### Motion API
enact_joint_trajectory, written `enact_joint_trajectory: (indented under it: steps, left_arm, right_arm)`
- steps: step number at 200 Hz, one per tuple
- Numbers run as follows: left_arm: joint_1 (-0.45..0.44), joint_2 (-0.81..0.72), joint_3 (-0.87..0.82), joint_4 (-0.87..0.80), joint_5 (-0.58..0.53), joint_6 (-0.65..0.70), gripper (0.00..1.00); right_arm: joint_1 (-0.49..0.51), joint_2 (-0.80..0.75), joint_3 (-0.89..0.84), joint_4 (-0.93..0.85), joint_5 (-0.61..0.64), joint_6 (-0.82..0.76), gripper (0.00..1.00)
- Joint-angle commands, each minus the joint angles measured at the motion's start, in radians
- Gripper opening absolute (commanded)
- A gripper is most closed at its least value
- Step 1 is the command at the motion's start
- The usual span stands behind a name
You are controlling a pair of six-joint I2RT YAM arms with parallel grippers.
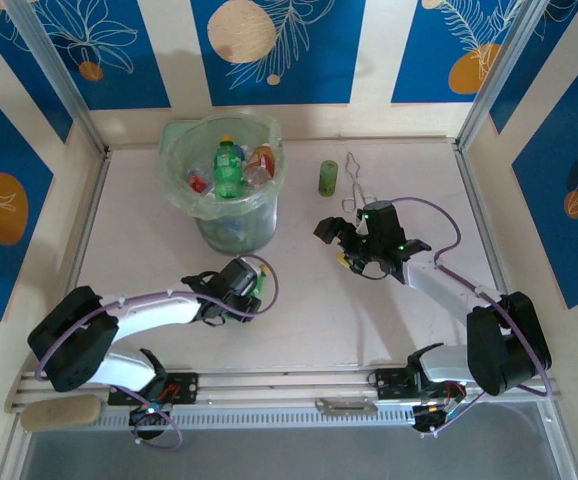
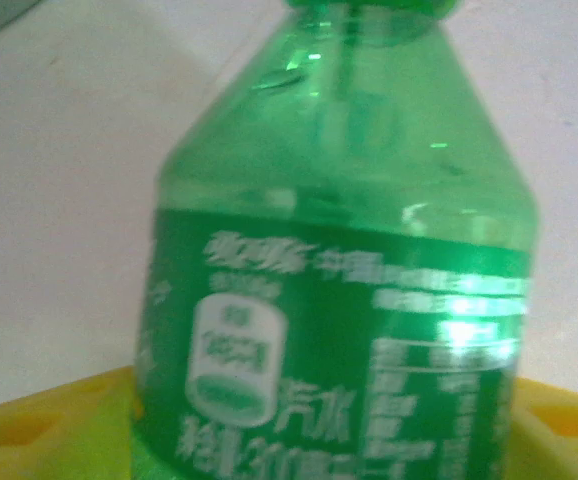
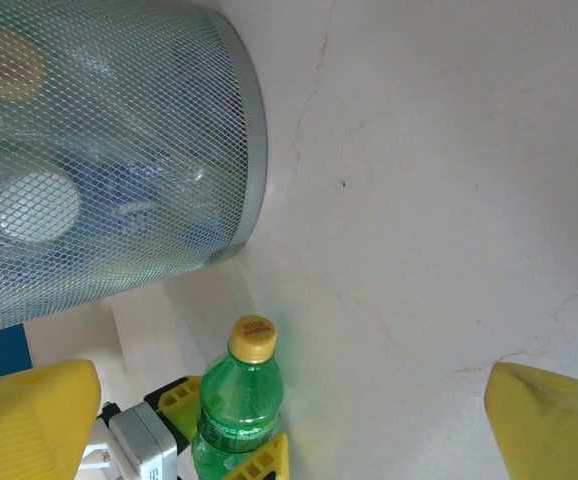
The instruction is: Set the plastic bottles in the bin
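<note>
One green bottle (image 2: 339, 300) lies on its side in the left gripper (image 1: 239, 285), yellow fingers (image 2: 49, 430) closing on its sides. The bin (image 1: 174, 150), at the gripper's 12 o'clock, holds several bottles (image 1: 229, 170); at 2 o'clock the right gripper (image 1: 335, 245) gapes wide, empty

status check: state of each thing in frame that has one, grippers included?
left gripper: fingers either side of green bottle, grip unclear
right gripper: open, empty
green bottle: lying on its side, capped
bin: upright, partly filled with bottles
green cylinder: standing, untouched
wire tongs: lying flat, untouched
</note>
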Motion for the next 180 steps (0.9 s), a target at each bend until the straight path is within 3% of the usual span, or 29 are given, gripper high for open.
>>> enact_joint_trajectory:
  steps: [1, 38, 94, 135, 180]
  left_arm:
    - [0.008, 0.004, 0.029, 0.027, 0.044, 0.020, 0.65]
    - [0.008, -0.017, 0.040, 0.011, 0.086, 0.013, 0.56]
    - [-0.007, -0.123, 0.108, -0.042, 0.160, -0.026, 0.52]
    - [-0.065, -0.178, 0.258, -0.082, 0.216, 0.024, 0.51]
    - [-0.071, -0.189, 0.443, -0.054, 0.288, 0.031, 0.50]
  right_arm:
    - [-0.001, -0.008, -0.001, -0.012, -0.005, 0.007, 0.99]
    - [-0.003, -0.014, -0.004, -0.013, -0.006, 0.006, 0.99]
    - [-0.013, -0.062, -0.033, -0.020, 0.003, 0.009, 0.99]
    - [-0.024, -0.076, -0.045, -0.014, 0.002, 0.014, 0.99]
    - [-0.027, -0.084, -0.045, -0.009, 0.000, 0.009, 0.99]
